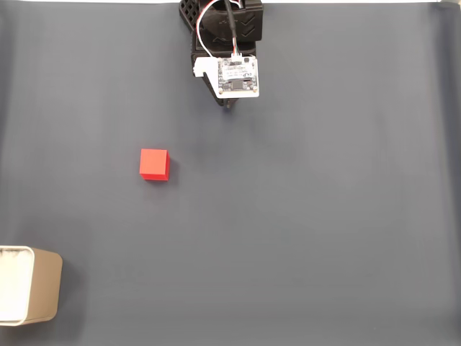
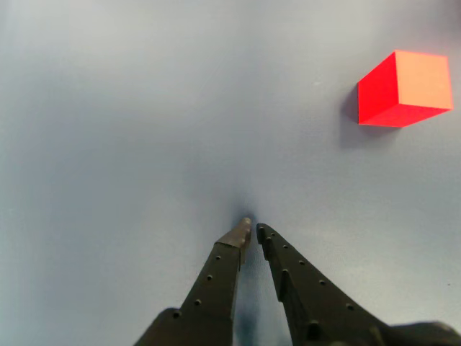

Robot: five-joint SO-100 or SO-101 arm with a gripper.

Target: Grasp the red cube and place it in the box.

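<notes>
Wrist view: my black fingers (image 2: 252,227) are pinched together, tips nearly touching, nothing between them. The small matte red cube (image 2: 403,88) sits on the grey desk (image 2: 144,130), well ahead and off to the right. In the fixed view it's below-left of the arm; tan white-lined box (image 1: 29,285) at bottom-left edge.
</notes>
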